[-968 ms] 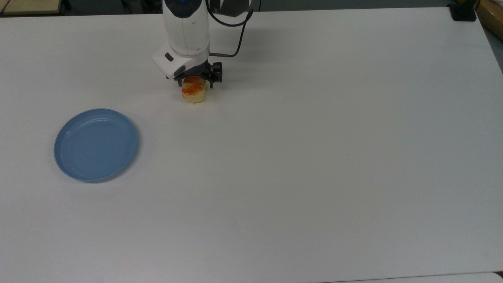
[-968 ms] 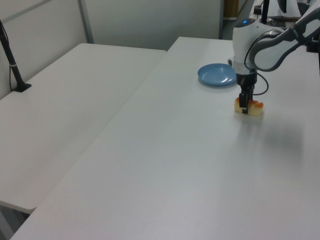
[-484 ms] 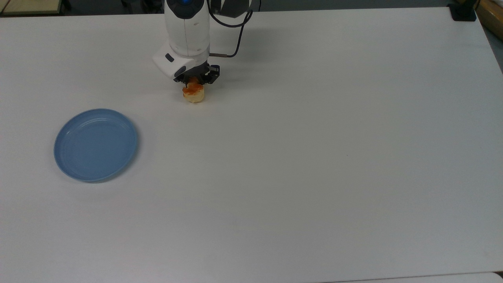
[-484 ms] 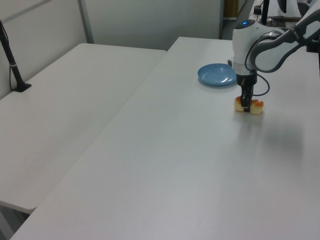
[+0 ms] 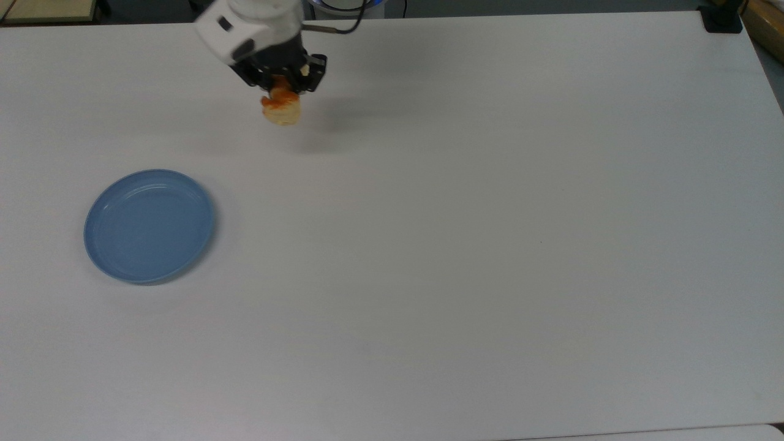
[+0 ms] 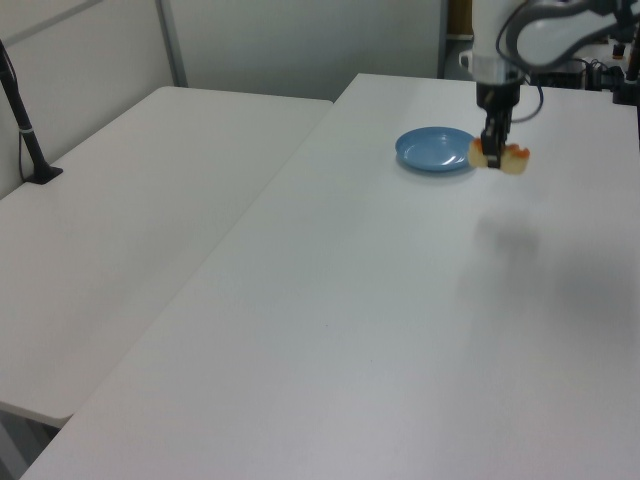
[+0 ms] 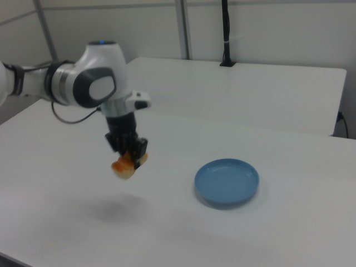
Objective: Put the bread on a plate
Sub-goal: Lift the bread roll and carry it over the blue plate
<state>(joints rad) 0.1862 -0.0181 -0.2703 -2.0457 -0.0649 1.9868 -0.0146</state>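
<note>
The bread [image 5: 282, 109] [image 6: 504, 159] [image 7: 126, 166], a small pale-yellow loaf with orange-brown bumps, hangs in the air above the white table. My gripper [image 5: 280, 92] [image 6: 491, 152] [image 7: 129, 157] is shut on it from above. The loaf's shadow lies on the table below it in the right view. The light-blue plate [image 5: 149, 225] [image 6: 432, 150] [image 7: 227, 181] rests on the table with nothing on it, well toward the top view's lower left of the loaf. In the right view the plate lies to the right of the held loaf.
The white table [image 5: 465, 245] spreads wide around the plate. A second white table [image 6: 130, 220] stands alongside in the left view, with a black post [image 6: 25, 135] on it. A black block [image 5: 721, 18] sits at the top view's upper right corner.
My gripper has closed on the bread and lifted it off the table. It has risen and shifted toward the top view's upper left. The plate has not moved.
</note>
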